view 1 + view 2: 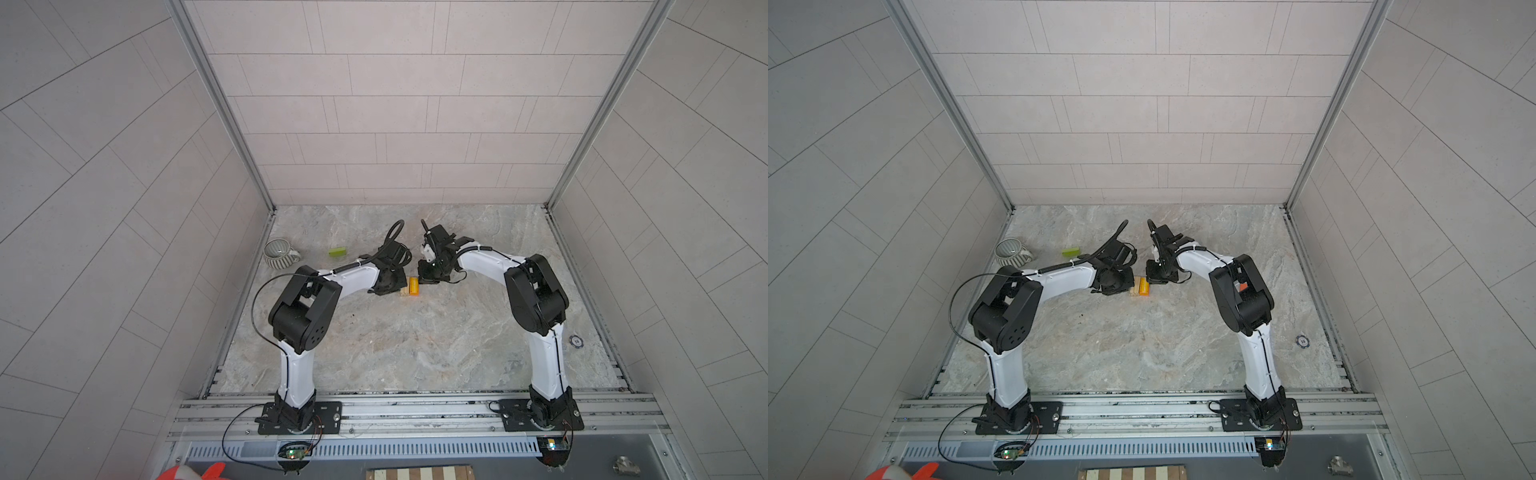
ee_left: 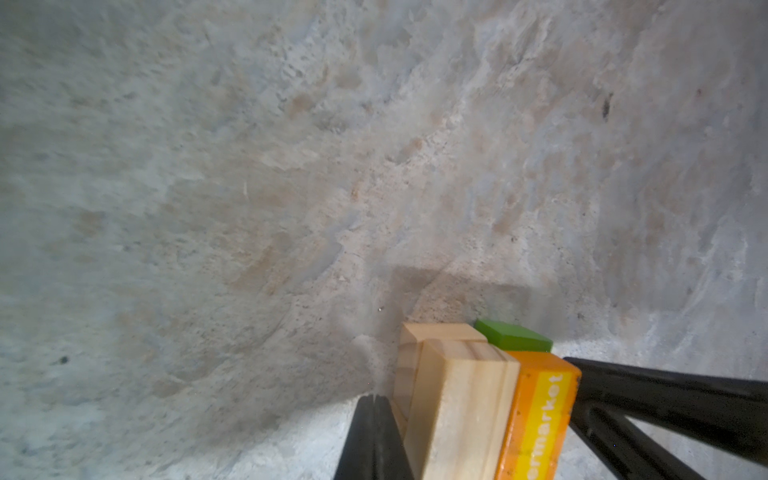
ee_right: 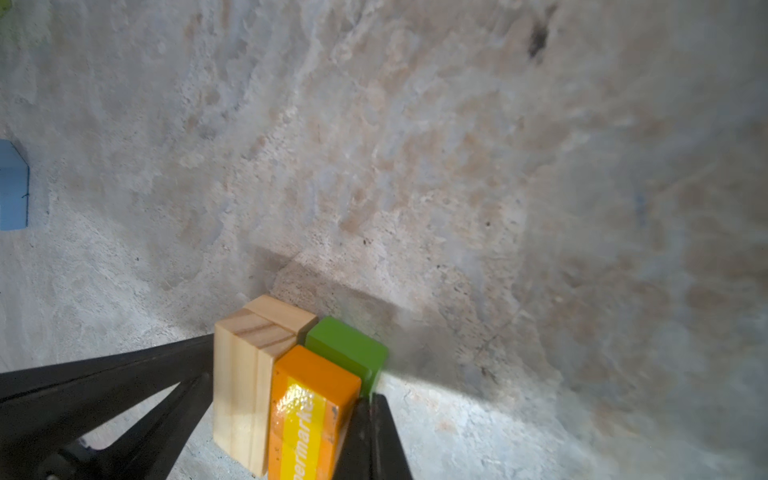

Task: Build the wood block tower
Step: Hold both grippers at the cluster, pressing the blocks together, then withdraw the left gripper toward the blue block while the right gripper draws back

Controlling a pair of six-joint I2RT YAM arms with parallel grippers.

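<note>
The wood block tower is a tight cluster in mid-table: two tan blocks (image 2: 459, 399) side by side, an orange block (image 2: 540, 415) with a yellow printed stripe, and a green block (image 3: 347, 349) beneath the orange one. In both top views the orange block (image 1: 414, 286) shows between the two wrists. My left gripper (image 2: 377, 399) is shut and empty, its tip against the tan side. My right gripper (image 3: 371, 399) is shut and empty, against the orange and green side. Another green block (image 1: 337, 251) lies apart at back left. A blue block (image 3: 12, 185) lies off to one side.
A grey ribbed mug (image 1: 279, 252) stands at the back left near the wall. A small round chip (image 1: 577, 340) lies by the right rail. Tiled walls close the marble table (image 1: 395, 345) on three sides.
</note>
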